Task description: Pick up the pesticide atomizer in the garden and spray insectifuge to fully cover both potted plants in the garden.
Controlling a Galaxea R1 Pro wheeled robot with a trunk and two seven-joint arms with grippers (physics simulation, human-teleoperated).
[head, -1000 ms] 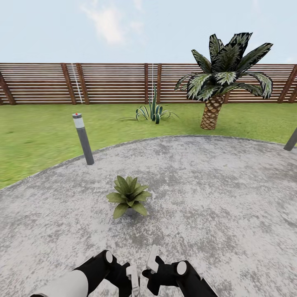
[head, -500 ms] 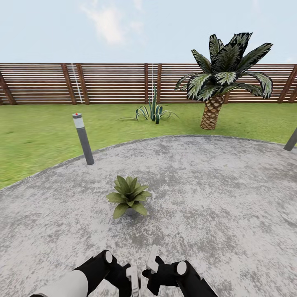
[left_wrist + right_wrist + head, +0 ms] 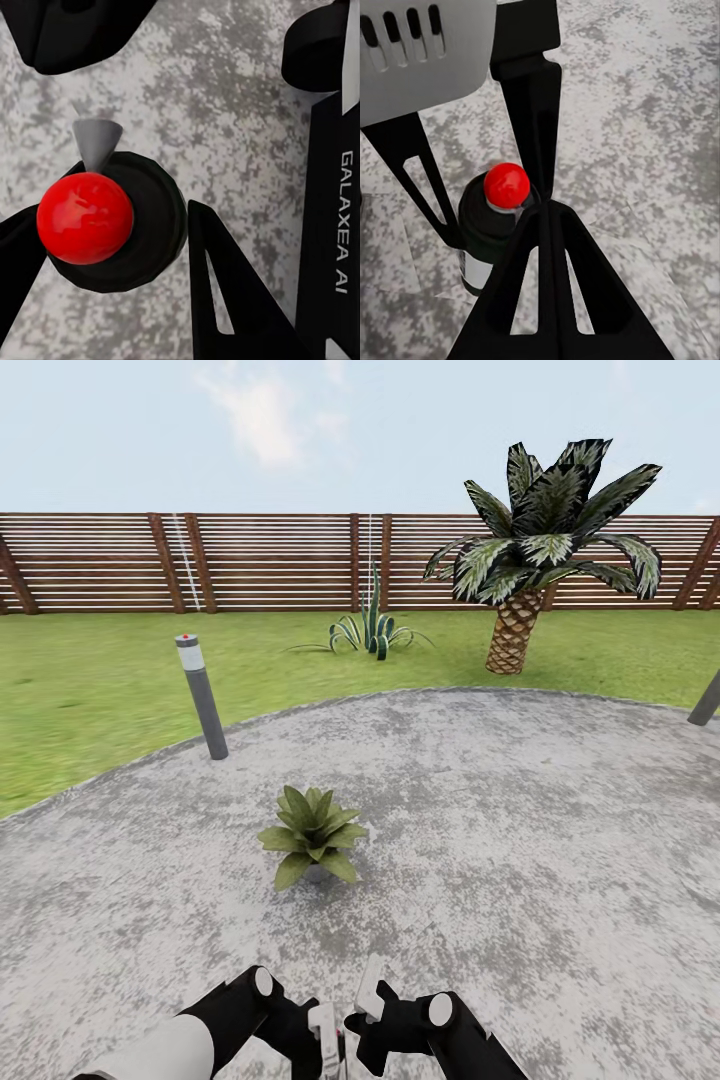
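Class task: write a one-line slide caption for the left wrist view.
Left gripper closed around the dark pesticide atomizer with its red top, above the speckled grey patio.

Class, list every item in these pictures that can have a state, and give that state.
pesticide atomizer: clamped between the left gripper's fingers.
left gripper: shut on the pesticide atomizer.
right gripper: shut, holding nothing.
potted plant: upright on the patio, away from both grippers.

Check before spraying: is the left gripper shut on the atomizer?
Yes. The left gripper's black fingers flank the atomizer's dark, red-topped body.
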